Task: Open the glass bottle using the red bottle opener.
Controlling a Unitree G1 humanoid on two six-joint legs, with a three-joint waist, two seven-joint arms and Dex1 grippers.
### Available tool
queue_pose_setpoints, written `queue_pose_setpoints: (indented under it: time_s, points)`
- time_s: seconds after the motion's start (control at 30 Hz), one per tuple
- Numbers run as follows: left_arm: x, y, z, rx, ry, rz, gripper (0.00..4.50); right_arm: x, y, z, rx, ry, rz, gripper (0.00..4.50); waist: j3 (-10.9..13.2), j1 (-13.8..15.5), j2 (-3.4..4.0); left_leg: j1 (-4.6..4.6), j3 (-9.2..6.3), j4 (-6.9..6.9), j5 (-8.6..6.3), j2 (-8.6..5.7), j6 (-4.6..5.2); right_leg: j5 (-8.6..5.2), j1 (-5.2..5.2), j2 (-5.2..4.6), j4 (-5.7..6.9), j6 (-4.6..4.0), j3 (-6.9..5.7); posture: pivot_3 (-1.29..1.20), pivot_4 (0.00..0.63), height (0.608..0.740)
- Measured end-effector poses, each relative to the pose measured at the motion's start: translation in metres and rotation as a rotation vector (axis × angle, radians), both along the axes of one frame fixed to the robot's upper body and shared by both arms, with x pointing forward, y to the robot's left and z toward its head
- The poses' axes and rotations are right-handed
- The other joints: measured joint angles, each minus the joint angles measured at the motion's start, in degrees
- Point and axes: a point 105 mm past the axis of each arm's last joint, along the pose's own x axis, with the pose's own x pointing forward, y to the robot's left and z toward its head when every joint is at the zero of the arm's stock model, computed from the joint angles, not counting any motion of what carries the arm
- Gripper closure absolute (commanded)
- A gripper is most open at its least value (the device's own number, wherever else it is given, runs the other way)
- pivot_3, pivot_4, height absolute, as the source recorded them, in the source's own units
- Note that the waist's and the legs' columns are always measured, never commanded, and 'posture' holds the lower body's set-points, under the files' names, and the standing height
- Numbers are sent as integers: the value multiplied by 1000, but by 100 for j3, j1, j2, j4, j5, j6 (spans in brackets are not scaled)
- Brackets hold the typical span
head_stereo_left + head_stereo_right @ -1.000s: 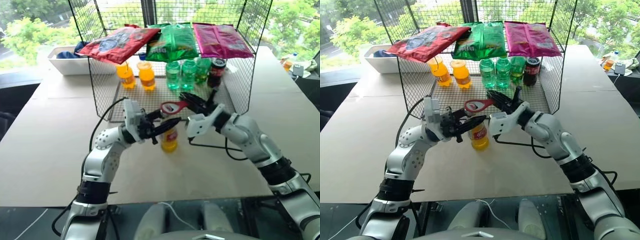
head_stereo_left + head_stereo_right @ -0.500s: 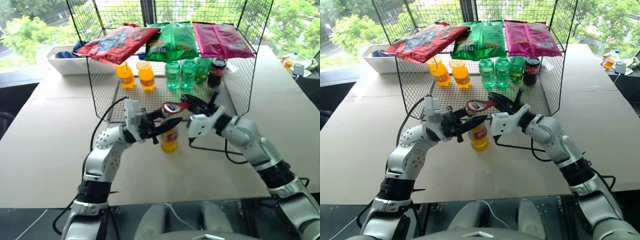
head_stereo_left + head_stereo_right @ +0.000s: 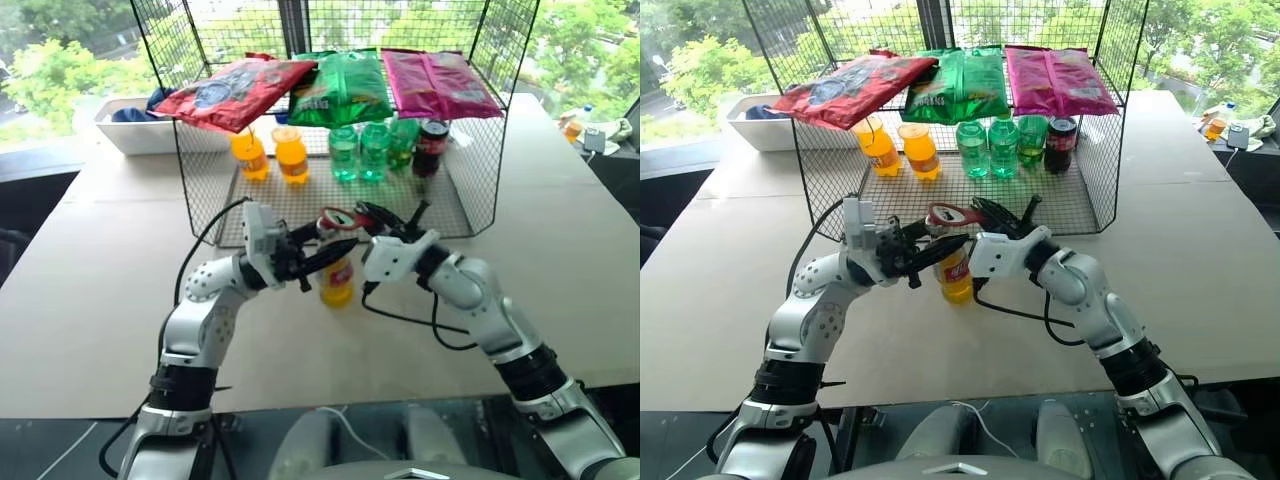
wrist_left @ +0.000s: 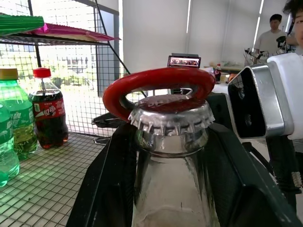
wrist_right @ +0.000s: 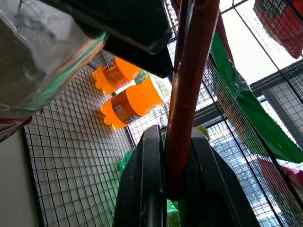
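The glass bottle stands on the table in front of the wire rack, holding orange-yellow drink. My left gripper is shut on its neck; in the left wrist view the clear neck and the crown cap sit between the black fingers. The red bottle opener lies with its ring head resting over the cap. My right gripper is shut on the opener's handle, reaching in from the right of the bottle.
The wire rack stands just behind, with two orange plastic bottles, green bottles and a cola bottle inside and snack bags on top. A white tray sits back left. A black cable lies right of the bottle.
My right gripper has come down and slightly toward the bottle, rolling a little, bringing the opener's ring onto the cap. The left gripper and the bottle have stayed put.
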Motion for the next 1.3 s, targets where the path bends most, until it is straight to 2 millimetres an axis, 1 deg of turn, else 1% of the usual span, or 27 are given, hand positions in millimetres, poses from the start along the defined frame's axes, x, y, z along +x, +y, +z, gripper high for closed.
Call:
queue_pose_setpoints:
  time_s: [0.2,0.37,0.6,0.73,0.93,1.13,1.3]
  points:
    - [0,-1,-1,3,-1,-7,2791,-3,-4,-3,-18,-5,-9,4500,-4,1,5,1,0,0,1,2,-2,0,0,1,-1,0,1,0,150,740]
    - [1,-3,-1,0,-4,-15,2791,-10,-9,-3,-32,-19,-8,4500,-10,12,5,0,-2,-2,1,2,-2,0,2,0,-4,0,-1,0,150,740]
    - [2,-5,-2,-2,-1,-18,2791,-14,-14,-4,-58,-29,-36,4500,-11,23,6,0,-3,-1,1,1,-1,-1,3,-1,-5,1,-2,0,150,740]
    - [3,-5,-1,-2,-2,-19,2791,-11,-13,0,-95,-38,-64,4500,-11,20,6,0,-3,-1,1,1,-1,-1,3,-1,-6,2,-2,0,150,740]
    - [6,-2,-1,-5,4,-4,2791,-5,-5,2,-174,-21,-112,4500,-25,15,4,3,-6,-2,1,5,-3,-1,4,3,-6,2,-5,0,150,740]
    - [6,0,-2,3,11,2,2791,-5,-2,-1,-133,32,-118,4500,-45,10,8,6,-5,-3,1,5,-3,-2,5,2,-6,2,-3,0,150,740]
    - [6,3,-2,14,13,9,2791,-10,4,-9,-40,110,-103,4500,-46,6,12,8,-7,-6,2,8,-5,-2,5,4,-6,2,-1,0,150,740]
